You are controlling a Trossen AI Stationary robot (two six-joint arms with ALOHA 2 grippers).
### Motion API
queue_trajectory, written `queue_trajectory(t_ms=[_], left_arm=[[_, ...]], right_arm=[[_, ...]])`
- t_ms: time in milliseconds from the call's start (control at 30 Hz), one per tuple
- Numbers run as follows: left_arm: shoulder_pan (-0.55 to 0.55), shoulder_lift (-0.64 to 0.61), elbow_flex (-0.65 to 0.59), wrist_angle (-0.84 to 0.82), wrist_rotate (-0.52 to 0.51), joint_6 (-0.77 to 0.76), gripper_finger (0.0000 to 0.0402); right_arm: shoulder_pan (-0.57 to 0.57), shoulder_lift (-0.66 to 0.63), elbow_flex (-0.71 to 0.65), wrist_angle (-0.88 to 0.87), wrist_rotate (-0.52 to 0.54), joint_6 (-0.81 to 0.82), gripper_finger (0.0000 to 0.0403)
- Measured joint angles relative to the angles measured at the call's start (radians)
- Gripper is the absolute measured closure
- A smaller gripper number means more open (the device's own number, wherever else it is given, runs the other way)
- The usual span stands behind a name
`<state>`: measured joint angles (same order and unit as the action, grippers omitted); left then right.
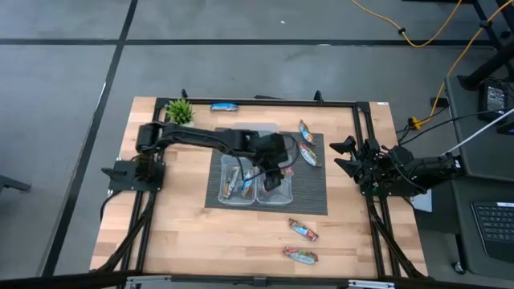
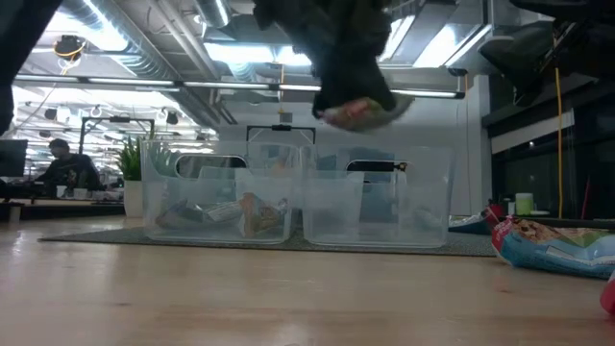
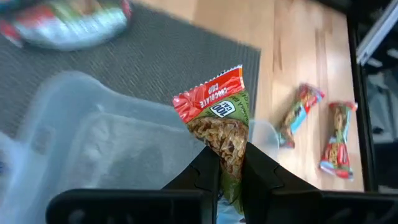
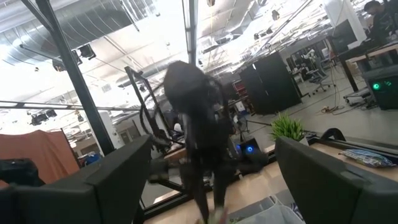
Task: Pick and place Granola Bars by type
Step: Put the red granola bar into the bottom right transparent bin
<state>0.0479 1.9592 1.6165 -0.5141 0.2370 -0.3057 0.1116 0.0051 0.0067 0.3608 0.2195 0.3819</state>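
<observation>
My left gripper [image 1: 277, 170] hangs over the two clear tubs on the grey mat, shut on a granola bar [image 3: 217, 121] with a red and green wrapper. The low view shows that bar [image 2: 360, 109] above the right tub [image 2: 375, 207]. The left tub [image 2: 216, 207] holds a few bars lying on its bottom. Two bars [image 1: 306, 143] lie flat on the mat's right part. Two more [image 1: 301, 243] lie on the wood near the table's near edge, and a blue one [image 1: 225, 106] by the far edge. My right gripper [image 1: 345, 156] waits open at the table's right edge. My left gripper pinches the bar between its two fingers [image 3: 208, 174] on the wrapper's green part [image 3: 231, 152], away from the red sealed end [image 3: 208, 96], which sticks out past the fingertips. The fingers come from above. The bar is lifted clear, over the right tub.
A small green plant [image 1: 180, 111] stands at the table's far left corner. A black frame rail [image 1: 281, 102] runs round the table. Bare wood [image 1: 185, 233] lies left of and in front of the mat. A person [image 2: 62, 168] sits far off in the room.
</observation>
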Motion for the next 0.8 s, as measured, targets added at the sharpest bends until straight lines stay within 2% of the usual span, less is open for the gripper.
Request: queue_trajectory(t_ms=[100,233,533,800], left_arm=[[0.0,0.041,0.0,0.06,0.044,-0.023,0.0373],[0.01,0.067,0.0,0.113,0.053,-0.057,0.0373],[0.032,0.072,0.0,0.092,0.042,-0.1,0.0371],[0.033,0.072,0.0,0.088,-0.014,-0.129,0.033]], right_arm=[[0.0,0.0,0.0,0.0,0.0,-0.001,0.0059],[0.0,0.0,0.0,-0.004,-0.001,-0.001,0.0059],[0.0,0.0,0.0,-0.006,-0.002,-0.054,0.0059],[0.0,0.0,0.0,-0.006,-0.003,-0.047,0.0059]])
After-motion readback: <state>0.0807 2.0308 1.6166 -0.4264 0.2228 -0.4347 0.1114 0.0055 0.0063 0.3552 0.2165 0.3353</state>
